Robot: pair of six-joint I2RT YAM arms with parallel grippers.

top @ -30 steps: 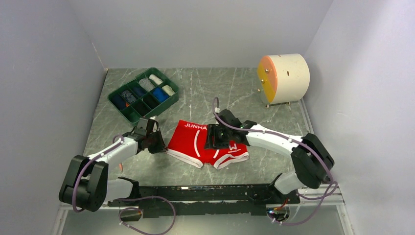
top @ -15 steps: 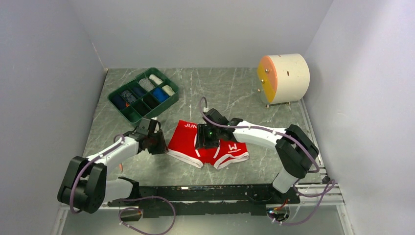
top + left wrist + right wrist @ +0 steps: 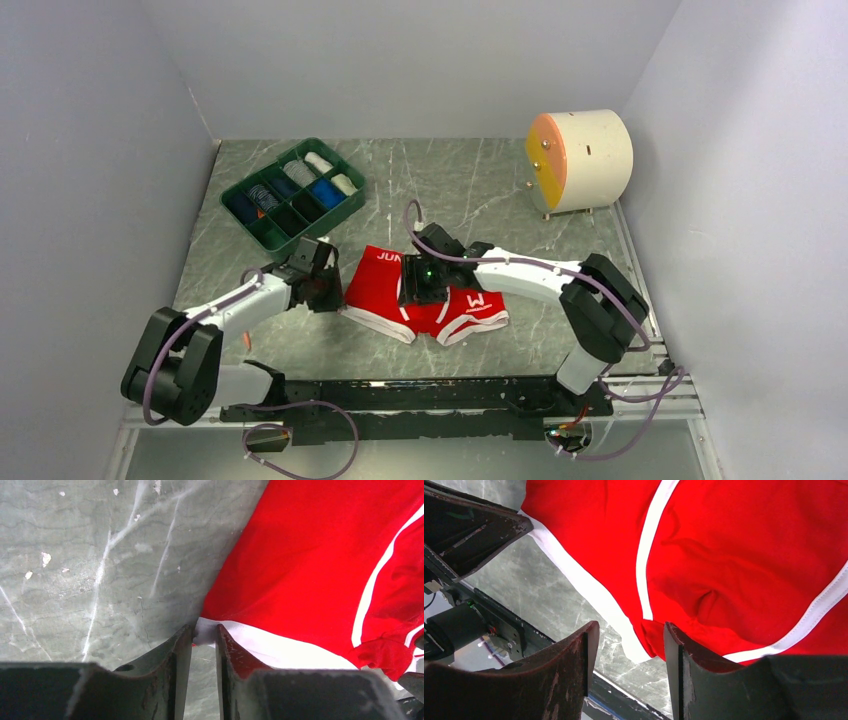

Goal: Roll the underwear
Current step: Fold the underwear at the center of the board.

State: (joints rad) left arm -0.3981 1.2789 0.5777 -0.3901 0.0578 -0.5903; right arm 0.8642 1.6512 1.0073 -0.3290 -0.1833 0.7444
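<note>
Left gripper [image 3: 204,632] nipped on the white-hemmed left corner of the red briefs [image 3: 310,565] — cloth's long axis runs rightward from it, under the right gripper [image 3: 630,630], spread open above the middle.

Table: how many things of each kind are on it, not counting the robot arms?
red underwear: 1
green tray: 1 (the rolls inside it are too small to count)
round drum: 1
Total: 3
</note>
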